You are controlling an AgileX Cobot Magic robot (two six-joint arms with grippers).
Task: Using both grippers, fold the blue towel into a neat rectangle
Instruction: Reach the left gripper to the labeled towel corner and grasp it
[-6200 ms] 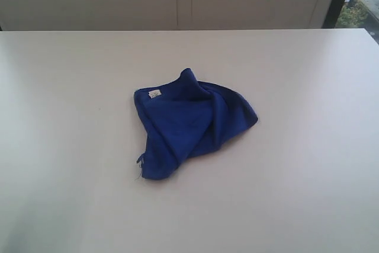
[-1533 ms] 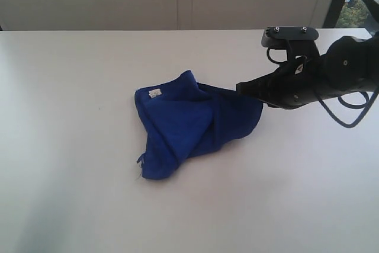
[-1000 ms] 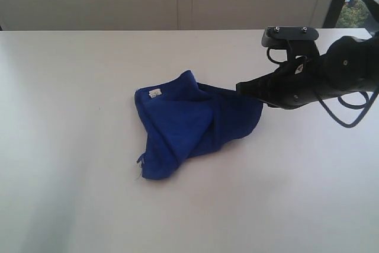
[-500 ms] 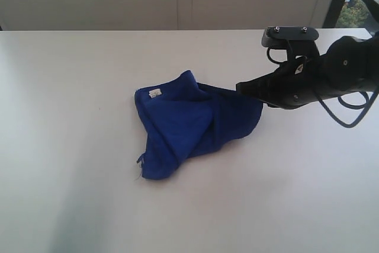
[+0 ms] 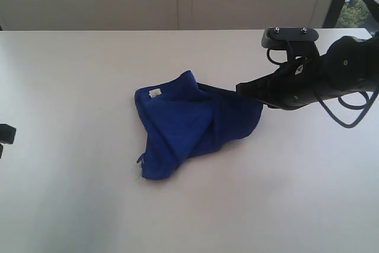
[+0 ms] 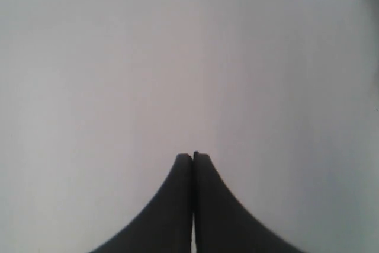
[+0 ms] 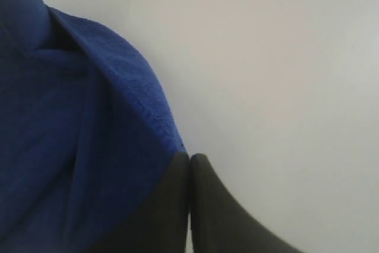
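**Crumpled towel mid-tabletop, right pincer at its edge**

The blue towel [image 5: 192, 125] lies in a loose heap near the middle of the white tabletop [image 5: 266, 199]. It is not flat. One layer is folded over as a triangular flap, and a ridge of cloth stands up at the far side. A small white tag [image 5: 154, 93] shows on its far-left corner, and a narrower end points toward the near edge of the tabletop.

The right pincer [image 5: 239, 87] reaches in from the right of the exterior view, held low, with its tip at the towel's far-right edge. A black cable [image 5: 346, 119] loops off the arm behind it. In the right wrist view this pincer [image 7: 189, 157] has its jaws pressed together with cloth between them. The towel's [image 7: 77, 140] rolled edge runs up to the fingertips and is pinched there [image 7: 169, 194], and bare tabletop lies on the other side.

The left pincer [image 6: 193, 156] also has its jaws pressed together and holds nothing. Its wrist view shows only bare tabletop [image 6: 189, 57] beyond it. In the exterior view a small black piece [image 5: 6, 133] pokes in at the left edge, well apart from the towel. It may be this pincer's tip, but too little shows to be sure.
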